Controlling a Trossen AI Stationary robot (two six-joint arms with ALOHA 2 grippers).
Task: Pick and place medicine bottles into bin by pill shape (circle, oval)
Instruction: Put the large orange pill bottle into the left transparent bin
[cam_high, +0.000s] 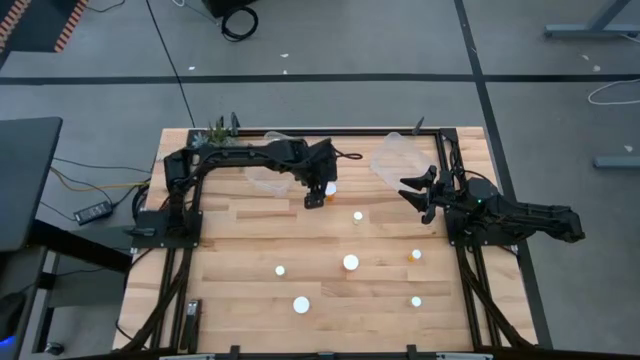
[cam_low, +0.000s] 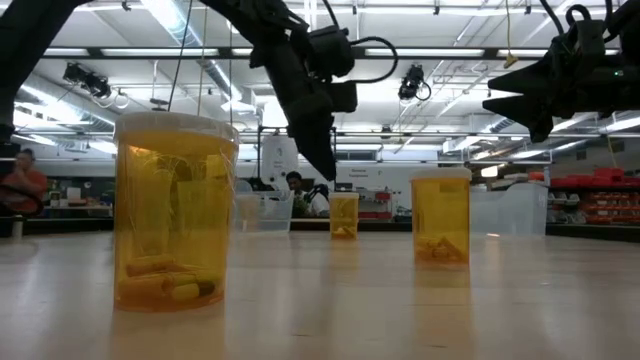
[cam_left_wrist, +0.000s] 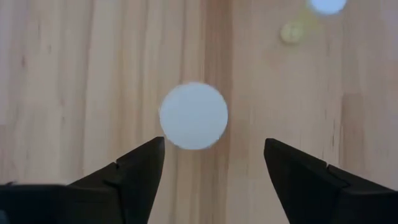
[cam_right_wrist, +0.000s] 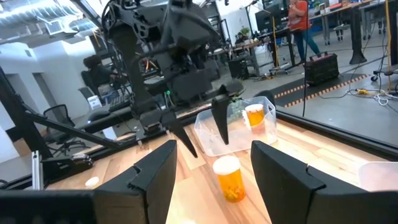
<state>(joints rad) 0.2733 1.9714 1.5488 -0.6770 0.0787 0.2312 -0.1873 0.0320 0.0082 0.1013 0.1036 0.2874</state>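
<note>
Several small orange bottles with white caps stand upright on the wooden table, among them one under my left gripper (cam_high: 330, 188), others at the middle (cam_high: 351, 262) and near the front (cam_high: 301, 305). My left gripper (cam_left_wrist: 214, 143) is open, pointing down above the first bottle's white cap (cam_left_wrist: 193, 116), touching nothing. It also shows in the right wrist view (cam_right_wrist: 205, 134), above that bottle (cam_right_wrist: 230, 180). My right gripper (cam_high: 415, 190) is open and empty, raised at the table's right, pointing toward the left arm.
Two clear plastic bins stand at the far edge, the left one (cam_high: 262, 172) and the right one (cam_high: 398, 158). The left bin (cam_right_wrist: 211, 134) holds one orange bottle (cam_right_wrist: 254, 116). More bottles stand at the right front (cam_high: 416, 256) (cam_high: 416, 301). People show in the room beyond.
</note>
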